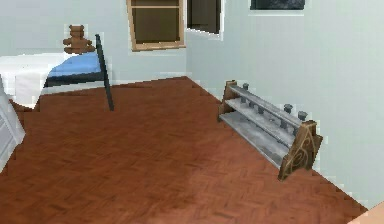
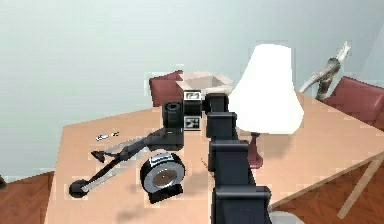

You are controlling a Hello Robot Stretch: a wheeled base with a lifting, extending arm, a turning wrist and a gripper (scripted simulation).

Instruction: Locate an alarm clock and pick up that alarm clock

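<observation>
- The alarm clock (image 2: pixel 163 173), round and white-rimmed, stands near the front edge of the surface (image 2: pixel 330 140), just left of the arm (image 2: pixel 235 160).
- The hand (image 2: pixel 88 171) points left, and the clock lies right of its fingertips, beside the fingers.
- I cannot tell whether the fingers are apart or together, or whether they hold anything.
- The hand's height above the clock is unclear.
- The lamp (image 2: pixel 268 90) hides the surface behind it.
</observation>
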